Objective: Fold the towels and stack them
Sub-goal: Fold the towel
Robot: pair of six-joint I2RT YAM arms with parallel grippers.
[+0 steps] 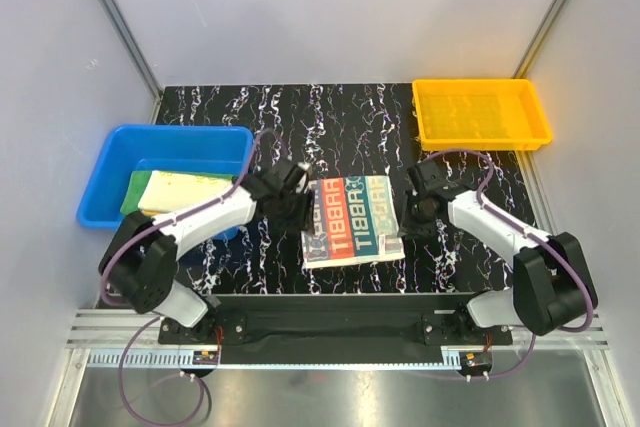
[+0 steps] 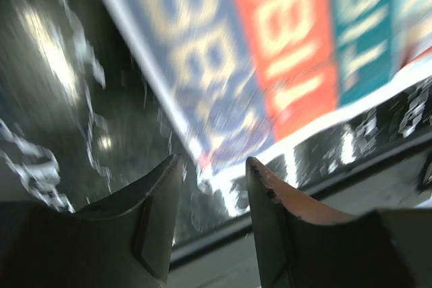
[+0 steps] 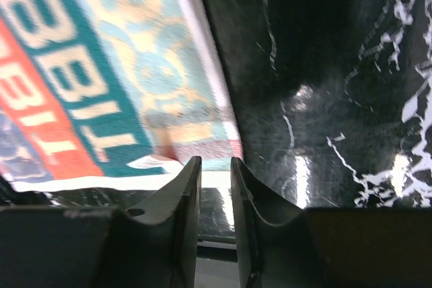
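Just beside left pincer (image 1: 298, 211), RABBIT towel (image 1: 352, 219)

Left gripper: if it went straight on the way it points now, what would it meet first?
Probably the edge of the RABBIT towel, lying just ahead of the left gripper; blur leaves the depth unsure.

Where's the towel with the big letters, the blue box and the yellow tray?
towel with letters (image 1: 352, 219), top view, middle of the folded cloth.
blue box (image 1: 185, 147), top view, its far inner wall.
yellow tray (image 1: 482, 112), top view, its bare floor.
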